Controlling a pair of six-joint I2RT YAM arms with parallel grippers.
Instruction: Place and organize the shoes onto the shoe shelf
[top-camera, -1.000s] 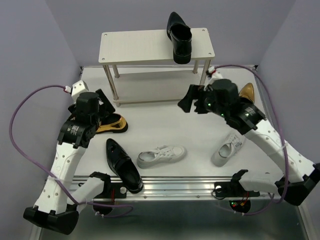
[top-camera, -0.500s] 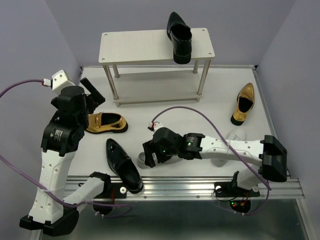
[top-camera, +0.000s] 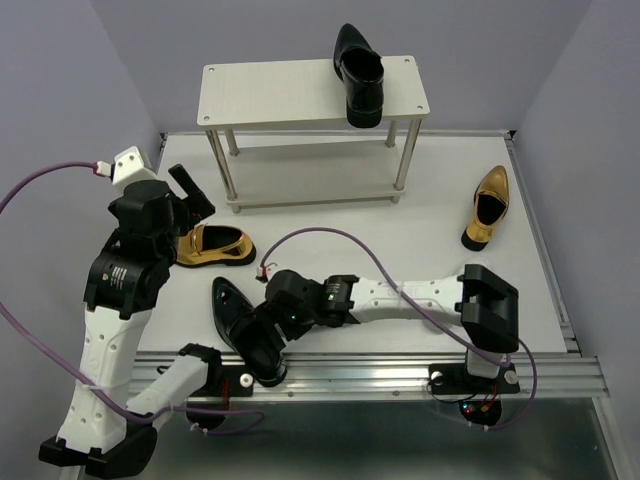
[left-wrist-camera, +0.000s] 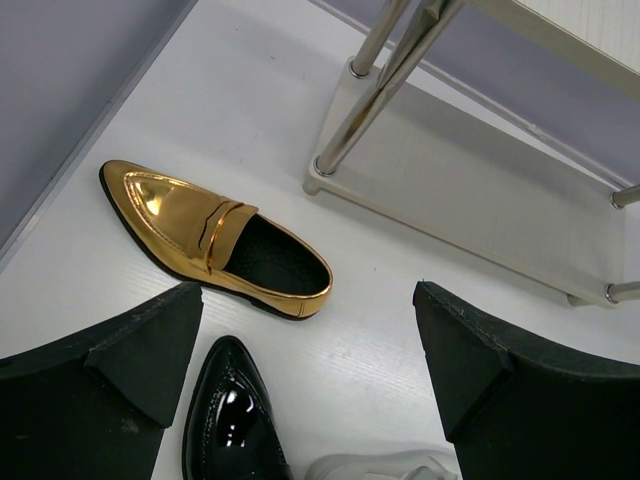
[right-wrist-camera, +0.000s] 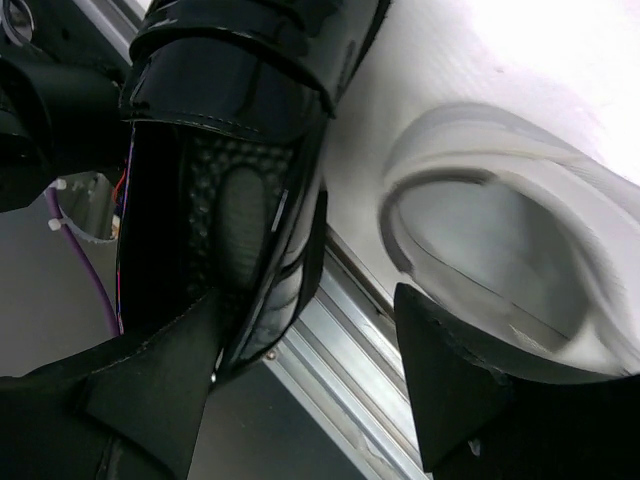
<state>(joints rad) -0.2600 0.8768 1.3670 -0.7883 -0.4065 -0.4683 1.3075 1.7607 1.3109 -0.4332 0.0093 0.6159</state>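
The shoe shelf (top-camera: 270, 92) stands at the back with one black dress shoe (top-camera: 358, 75) on the right of its top board. The other black shoe (top-camera: 238, 318) lies at the front left, also in the right wrist view (right-wrist-camera: 225, 150) and the left wrist view (left-wrist-camera: 235, 425). One gold loafer (top-camera: 212, 247) lies at the left, also in the left wrist view (left-wrist-camera: 215, 240). The second gold loafer (top-camera: 487, 205) lies at the right. A white sneaker (right-wrist-camera: 500, 220) lies beside the black shoe. My right gripper (top-camera: 263, 338) is open at the black shoe's heel (right-wrist-camera: 305, 330). My left gripper (top-camera: 188, 198) is open above the loafer (left-wrist-camera: 308, 320).
My right arm (top-camera: 400, 298) lies low across the front of the table and covers the sneakers in the top view. The aluminium rail (top-camera: 400, 372) runs along the front edge, close under the right gripper (right-wrist-camera: 350, 380). Purple-grey walls close in the sides and back.
My right arm has swung from the back right down to the front left, over the sneakers to the black shoe's heel. My left arm has pulled back and up a little.
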